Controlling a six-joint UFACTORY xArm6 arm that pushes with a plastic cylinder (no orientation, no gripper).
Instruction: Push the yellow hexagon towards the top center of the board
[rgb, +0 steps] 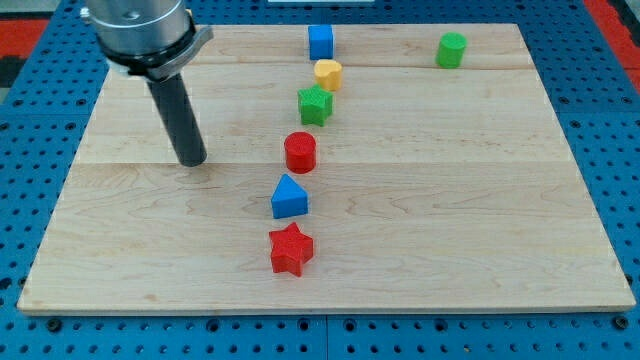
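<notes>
Yellow hexagon (328, 74) flat near the board's top left corner.

We see a bright, evenly lit board (450, 200) with no glare, sharp focus across the view, and only short soft shadows hugging my tip (192, 162) and the red star (291, 250), suggesting diffuse overhead light.
</notes>
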